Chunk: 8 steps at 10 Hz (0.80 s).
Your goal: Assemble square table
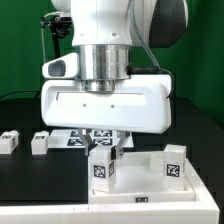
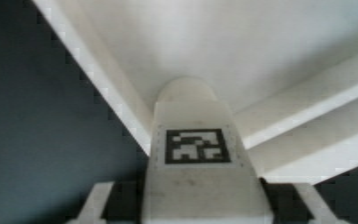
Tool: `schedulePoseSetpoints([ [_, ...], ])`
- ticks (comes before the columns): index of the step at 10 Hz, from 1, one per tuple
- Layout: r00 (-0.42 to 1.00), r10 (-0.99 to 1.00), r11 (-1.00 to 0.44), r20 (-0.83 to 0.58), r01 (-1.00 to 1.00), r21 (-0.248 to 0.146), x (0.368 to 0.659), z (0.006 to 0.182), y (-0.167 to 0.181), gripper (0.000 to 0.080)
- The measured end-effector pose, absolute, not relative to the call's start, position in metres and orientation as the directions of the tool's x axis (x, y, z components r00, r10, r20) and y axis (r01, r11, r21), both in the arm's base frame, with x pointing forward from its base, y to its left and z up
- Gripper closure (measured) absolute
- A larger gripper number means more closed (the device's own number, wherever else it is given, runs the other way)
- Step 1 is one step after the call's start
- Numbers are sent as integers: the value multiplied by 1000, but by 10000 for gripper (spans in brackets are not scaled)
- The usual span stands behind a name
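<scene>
Square table leg (image 2: 197, 140) is pinched between the jaws (contact seen in both views).

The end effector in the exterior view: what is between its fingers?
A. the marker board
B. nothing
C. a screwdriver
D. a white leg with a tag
D: a white leg with a black-and-white tag stands upright between the fingers of the end effector, and the wrist view shows the same leg filling the gap between them.
</scene>
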<state>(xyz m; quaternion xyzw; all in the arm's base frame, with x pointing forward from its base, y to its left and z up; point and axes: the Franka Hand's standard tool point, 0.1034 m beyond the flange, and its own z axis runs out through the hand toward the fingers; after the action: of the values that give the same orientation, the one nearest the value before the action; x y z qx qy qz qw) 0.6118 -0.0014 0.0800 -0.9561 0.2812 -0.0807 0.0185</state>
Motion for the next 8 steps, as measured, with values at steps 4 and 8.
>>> schedulePoseSetpoints([
  [4, 513, -852, -523, 101, -843, -127, 613, 79, 5, 509],
  [8, 614, -781, -624, 115, -772, -118, 614, 81, 2, 321],
])
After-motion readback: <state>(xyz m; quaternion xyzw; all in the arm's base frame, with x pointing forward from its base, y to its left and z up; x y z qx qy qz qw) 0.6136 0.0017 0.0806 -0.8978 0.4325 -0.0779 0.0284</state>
